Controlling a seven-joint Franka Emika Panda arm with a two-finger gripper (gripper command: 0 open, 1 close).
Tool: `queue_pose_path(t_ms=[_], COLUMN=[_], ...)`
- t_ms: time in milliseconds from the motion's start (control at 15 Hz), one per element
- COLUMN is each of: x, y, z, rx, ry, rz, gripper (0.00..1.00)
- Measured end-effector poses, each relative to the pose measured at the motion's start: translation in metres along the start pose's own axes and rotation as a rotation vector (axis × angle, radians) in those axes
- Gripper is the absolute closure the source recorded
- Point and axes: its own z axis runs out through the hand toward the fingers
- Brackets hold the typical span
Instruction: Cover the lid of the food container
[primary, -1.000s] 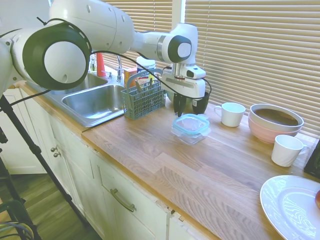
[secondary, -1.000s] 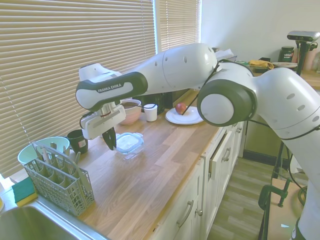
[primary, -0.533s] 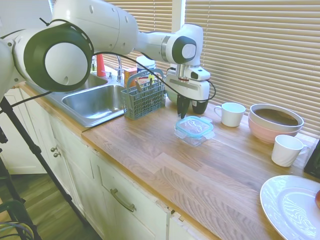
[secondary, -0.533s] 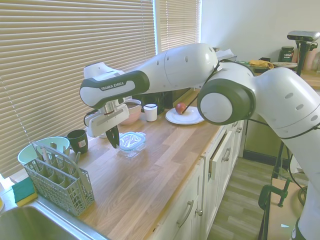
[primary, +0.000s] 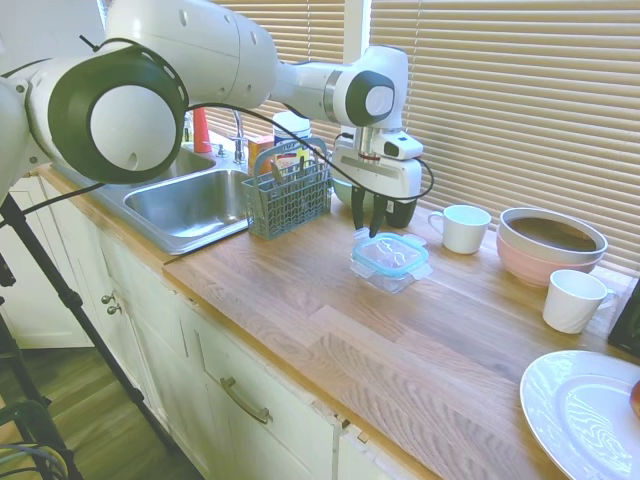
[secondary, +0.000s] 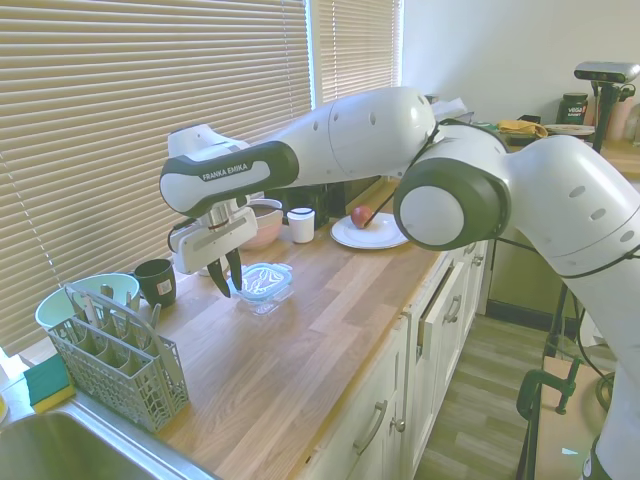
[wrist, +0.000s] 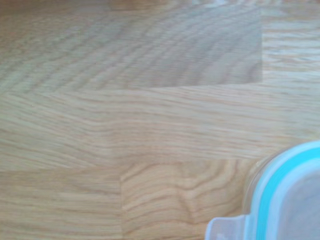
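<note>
The lid (primary: 390, 253) with its teal rim sits on top of the food container (primary: 391, 275), just right of centre in the first exterior view, on the wooden countertop (primary: 400, 340). The gripper (primary: 365, 226) hangs just above the lid's far-left edge, its two dark fingers spread a little apart and holding nothing; in the second exterior view it (secondary: 226, 283) stands at the left side of the lid (secondary: 262, 279). The wrist view shows wood grain and, in its lower right corner, the lid's teal rim and one clear tab (wrist: 227, 229). A grey cutlery basket (primary: 286, 198) stands left of the container, a white cup (primary: 463, 227) to its upper right, and a pink bowl (primary: 548, 250) further right
</note>
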Motion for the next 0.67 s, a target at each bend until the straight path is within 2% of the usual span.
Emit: queue_pose_path(t_ms=[200,400,533,667], x=[-0.007,-0.022,-0.032,-0.048], y=[0.014,0.052,0.077,0.09], z=[-0.043,-0.096,-0.11,-0.109], rx=[0.068,0.123,0.131,0.126], ry=[0.029,0.023,0.02,0.021], rz=[-0.027,-0.061,-0.063,-0.073], gripper=[0.0,0.0,0.0,0.0])
